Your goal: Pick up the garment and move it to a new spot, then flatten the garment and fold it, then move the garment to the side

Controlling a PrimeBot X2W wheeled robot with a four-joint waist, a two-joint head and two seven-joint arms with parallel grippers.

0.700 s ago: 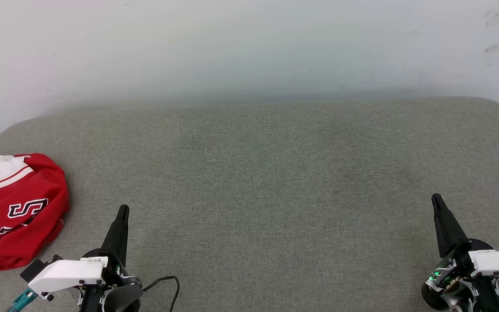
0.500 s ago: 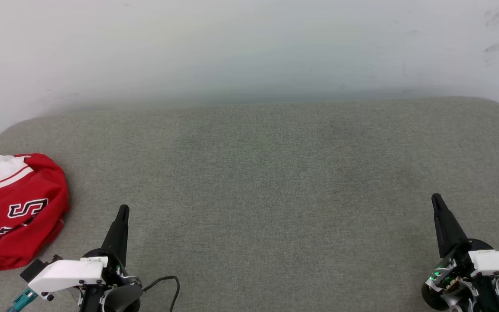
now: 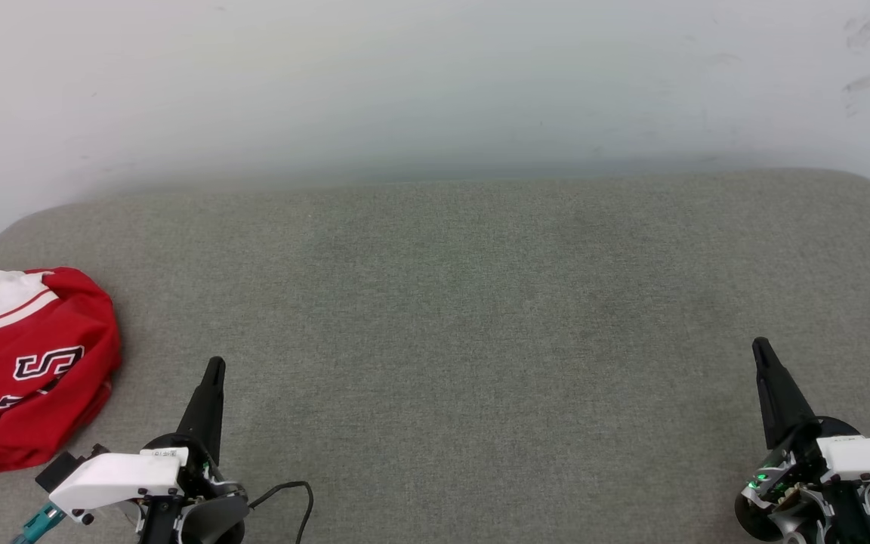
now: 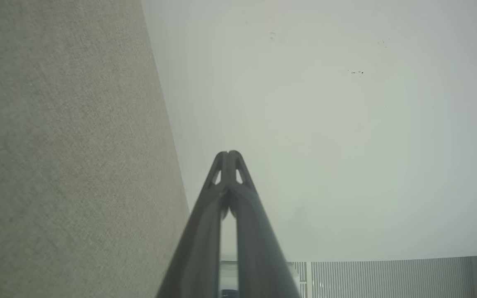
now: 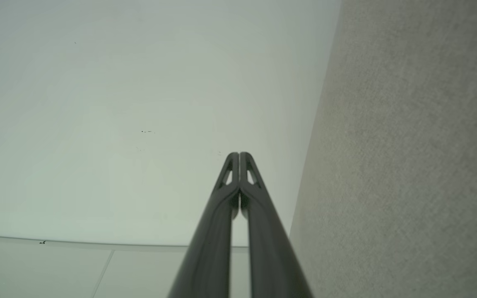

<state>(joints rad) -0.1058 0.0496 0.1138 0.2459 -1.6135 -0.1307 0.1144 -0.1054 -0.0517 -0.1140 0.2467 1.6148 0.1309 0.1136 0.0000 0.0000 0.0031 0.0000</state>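
The garment (image 3: 35, 363), a red jersey with a white sleeve, striped trim and black white-outlined letters, lies bunched at the far left edge of the grey cushioned surface (image 3: 465, 317). My left gripper (image 3: 214, 368) sits at the lower left, just right of the garment and apart from it, fingers shut together with nothing held. In the left wrist view its tips (image 4: 227, 155) meet against the pale wall. My right gripper (image 3: 760, 347) rests at the lower right, far from the garment, also shut and empty; its tips (image 5: 239, 155) touch in the right wrist view.
A pale wall (image 3: 435, 83) rises right behind the cushioned surface. The surface has rounded corners at the back left and back right. A black cable (image 3: 291, 491) loops beside my left wrist.
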